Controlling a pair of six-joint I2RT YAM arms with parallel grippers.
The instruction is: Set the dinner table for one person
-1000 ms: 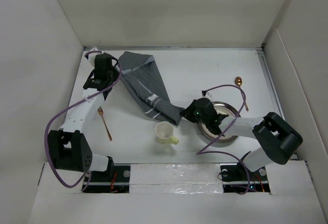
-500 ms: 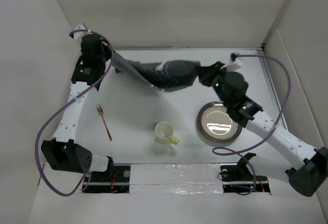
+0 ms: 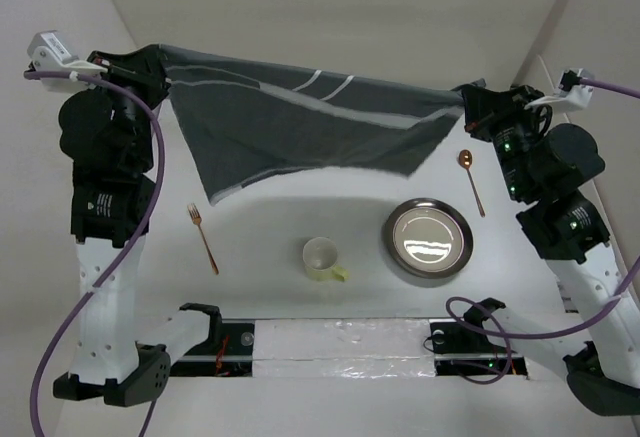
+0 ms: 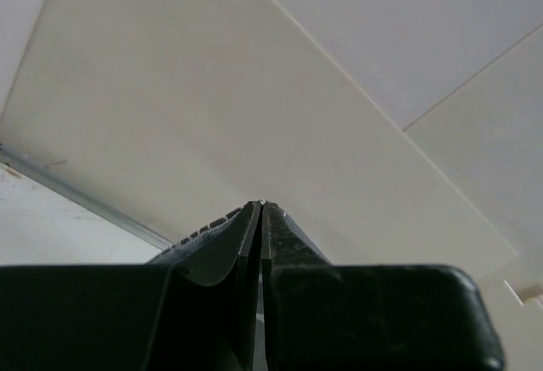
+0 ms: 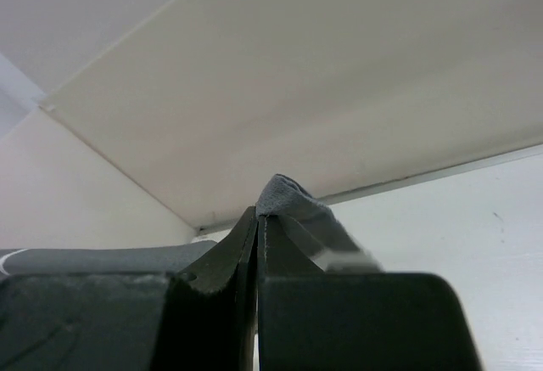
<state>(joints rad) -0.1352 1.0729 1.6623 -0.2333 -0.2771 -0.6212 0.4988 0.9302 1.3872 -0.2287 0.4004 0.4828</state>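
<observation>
A dark grey placemat (image 3: 300, 122) with white stripes hangs stretched in the air above the far half of the white dinner table (image 3: 270, 217). My left gripper (image 3: 165, 70) is shut on its left corner, high at the far left. My right gripper (image 3: 465, 107) is shut on its right corner, high at the far right. In the right wrist view a fold of placemat (image 5: 293, 201) pokes out above the closed right gripper (image 5: 259, 214). In the left wrist view the left gripper (image 4: 261, 205) has its jaws pressed together, with little cloth showing.
On the table lie a copper fork (image 3: 203, 239) at the left, a pale yellow cup (image 3: 322, 257) in the middle, a round metal plate (image 3: 428, 239) to its right and a copper spoon (image 3: 471, 179) beyond the plate. White panel walls (image 3: 330, 17) enclose the table.
Both arms have risen and spread apart, lifting the placemat off the table and pulling it from a bunched strip into a wide hanging sheet. The right gripper closed on its corner.
</observation>
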